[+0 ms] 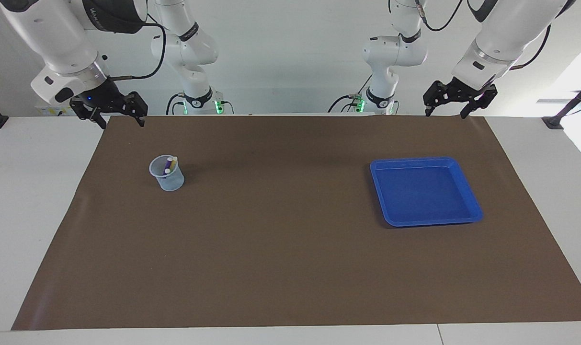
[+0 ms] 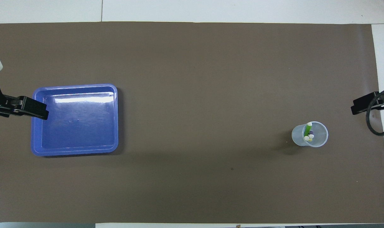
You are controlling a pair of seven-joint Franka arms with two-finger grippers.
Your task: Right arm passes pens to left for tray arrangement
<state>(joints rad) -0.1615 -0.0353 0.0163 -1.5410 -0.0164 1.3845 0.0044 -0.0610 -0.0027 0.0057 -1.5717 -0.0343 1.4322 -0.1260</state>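
Three pens, one green, one yellow and one purple, stand with pale tips up in a small translucent cup toward the right arm's end of the table. The shallow bright-blue tray lies toward the left arm's end with nothing in it. My right gripper hangs open and holds nothing, over the mat's short end near the cup. My left gripper is also open, holds nothing, and is raised over the tray's outer side at the mat's opposite end.
A brown mat covers most of the white table. Between cup and tray the mat is bare. White table surface borders the mat at both ends and along the edge farthest from the robots.
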